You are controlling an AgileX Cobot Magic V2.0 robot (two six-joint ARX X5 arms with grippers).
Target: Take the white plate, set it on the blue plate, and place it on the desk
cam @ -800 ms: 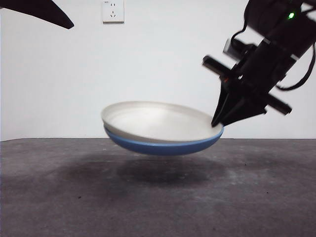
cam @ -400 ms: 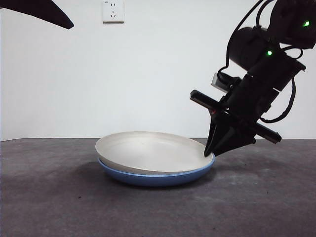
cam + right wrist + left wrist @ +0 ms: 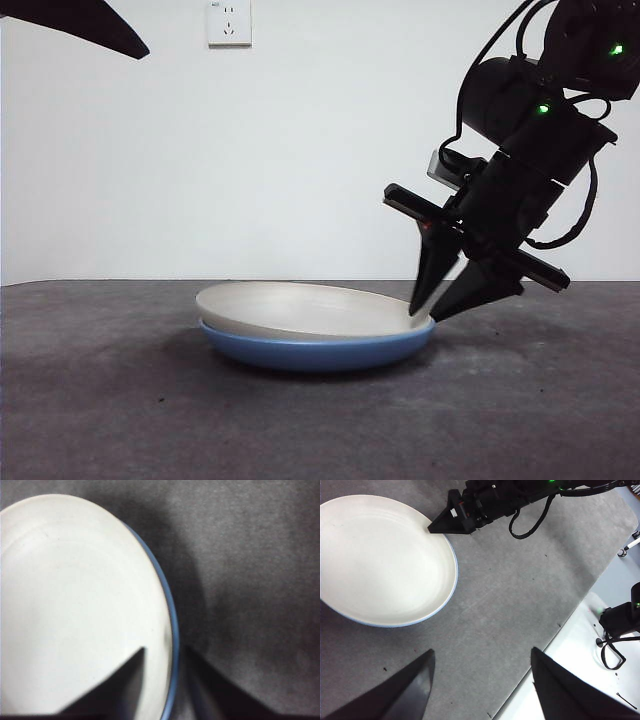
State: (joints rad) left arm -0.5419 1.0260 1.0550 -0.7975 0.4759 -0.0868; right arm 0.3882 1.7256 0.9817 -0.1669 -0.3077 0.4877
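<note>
Right gripper point(image 3: 437, 311) spreading astride white plate point(image 3: 300, 310) rim; blue plate point(image 3: 310, 352) underneath (lifting crookedly risks dragging stack).

The desk point(image 3: 120, 400) lies bare all around the stacked plates. The right gripper point(image 3: 436, 300) stands with jaws apart over the rim of the white plate point(image 3: 300, 305) and blue plate point(image 3: 310, 352), blocking that side; the opposite side is free.
</note>
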